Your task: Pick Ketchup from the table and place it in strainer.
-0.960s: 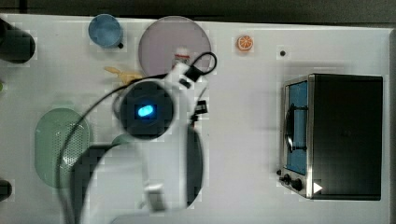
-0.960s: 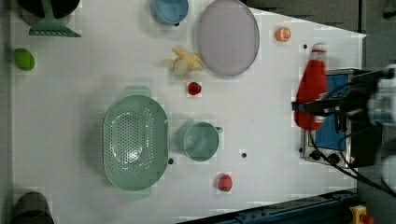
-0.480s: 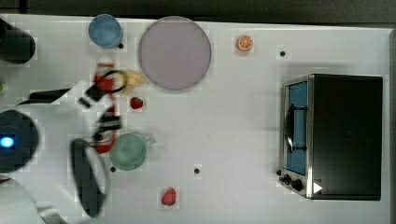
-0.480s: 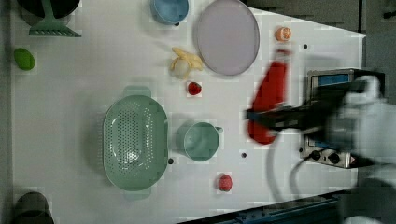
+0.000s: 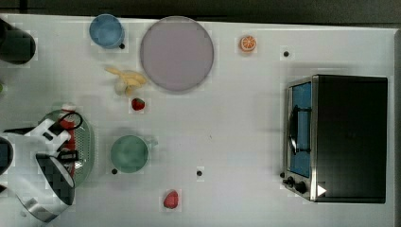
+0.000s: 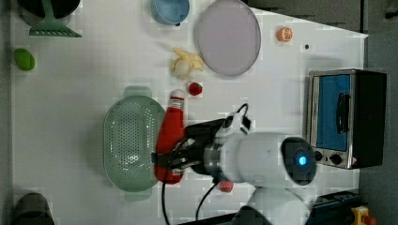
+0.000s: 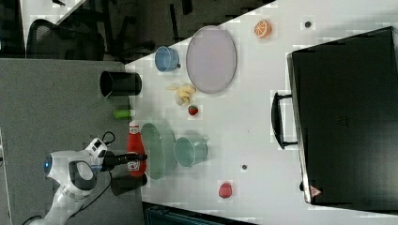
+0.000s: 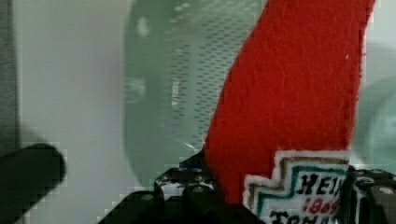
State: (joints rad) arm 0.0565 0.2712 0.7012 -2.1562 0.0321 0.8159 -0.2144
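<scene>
The Ketchup [image 6: 170, 129], a red bottle with a white cap, hangs in the air with my gripper [image 6: 168, 159] shut on its lower body. In the left view it hovers over the right rim of the strainer [image 6: 129, 140], a pale mint-green perforated oval basket. The top view shows the Ketchup [image 5: 67, 124] above the strainer [image 5: 85, 142], with the arm covering much of the basket. In the right view the Ketchup [image 7: 135, 143] is on its side, just left of the strainer [image 7: 155, 150]. In the wrist view the Ketchup [image 8: 299, 93] is close up, its label between the jaws and the strainer [image 8: 177, 84] behind it.
A green mug [image 5: 129, 153] stands right of the strainer in the top view. A strawberry [image 5: 138, 104], a banana [image 5: 125, 80], a grey plate [image 5: 176, 53], a blue cup [image 5: 107, 30], a red fruit [image 5: 171, 199], a black cup [image 5: 16, 47] and a toaster oven [image 5: 338, 137] share the table.
The arm has carried the Ketchup from near the toaster oven across the table to above the strainer, moving leftward in the left view. The grip has stayed the same.
</scene>
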